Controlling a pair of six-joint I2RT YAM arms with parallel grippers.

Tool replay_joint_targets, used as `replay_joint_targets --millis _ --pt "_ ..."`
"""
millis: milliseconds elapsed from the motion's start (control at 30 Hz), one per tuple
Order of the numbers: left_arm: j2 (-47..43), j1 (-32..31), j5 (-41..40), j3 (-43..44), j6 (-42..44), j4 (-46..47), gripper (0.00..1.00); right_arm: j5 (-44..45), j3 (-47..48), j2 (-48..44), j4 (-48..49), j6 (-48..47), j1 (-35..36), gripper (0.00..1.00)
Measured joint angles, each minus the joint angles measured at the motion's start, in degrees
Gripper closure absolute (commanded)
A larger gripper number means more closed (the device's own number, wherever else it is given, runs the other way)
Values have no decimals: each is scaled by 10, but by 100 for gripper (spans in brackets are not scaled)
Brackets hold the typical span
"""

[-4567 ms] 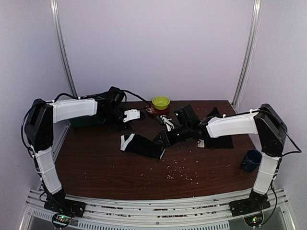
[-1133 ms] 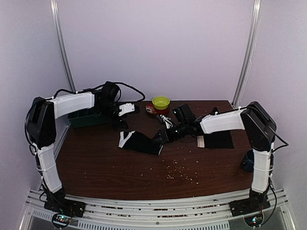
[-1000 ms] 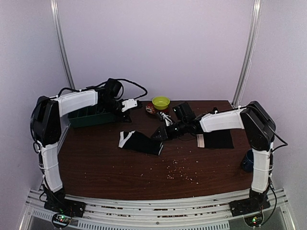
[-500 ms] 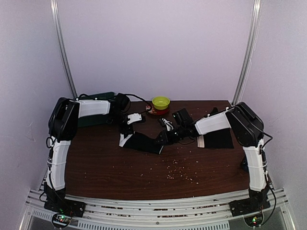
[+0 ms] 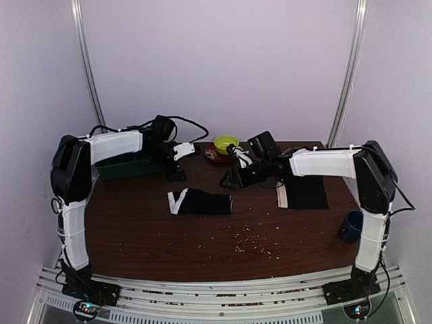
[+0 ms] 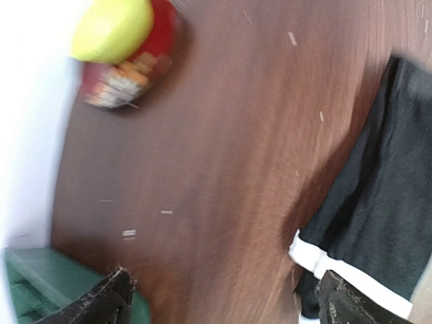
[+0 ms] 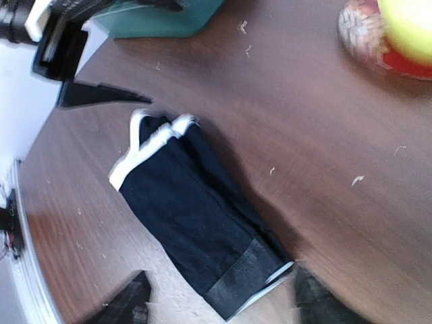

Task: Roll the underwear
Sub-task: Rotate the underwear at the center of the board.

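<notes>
One underwear (image 5: 200,202) lies folded into a flat black strip at mid-table, its white trim at the left end. The same underwear shows in the right wrist view (image 7: 196,223) and at the right edge of the left wrist view (image 6: 385,216). A second, plain black underwear (image 5: 304,192) with one white band lies flat further right. My left gripper (image 5: 177,170) hovers behind the strip's left end, open and empty (image 6: 226,307). My right gripper (image 5: 231,179) hangs behind the strip's right end, also open (image 7: 223,307), with nothing held.
A green bin (image 5: 125,165) stands at the back left, under the left arm. A yellow bowl (image 5: 226,144) on a red patterned dish sits at the back middle. A blue mug (image 5: 352,225) stands at the right edge. Crumbs (image 5: 253,236) are scattered in front of the strip.
Both grippers have opened and drawn back from the strip toward the far side. The strip, raised at its right end before, now lies flat and straight on the table.
</notes>
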Motion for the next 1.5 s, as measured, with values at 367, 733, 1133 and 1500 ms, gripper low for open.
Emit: replay_joint_targets --millis 367,733,1133,1500 --pt "-197 17 8 -172 -56 101 2 265 -32 -80 -47 -61 84 0" --pt "31 51 62 18 -94 1 2 372 -125 -75 -65 -45 128 0" --pt "84 55 199 34 -82 -133 2 407 -183 -148 -41 -32 127 0" --pt "27 56 274 -90 -40 -150 2 419 -193 -155 -30 -30 127 0"
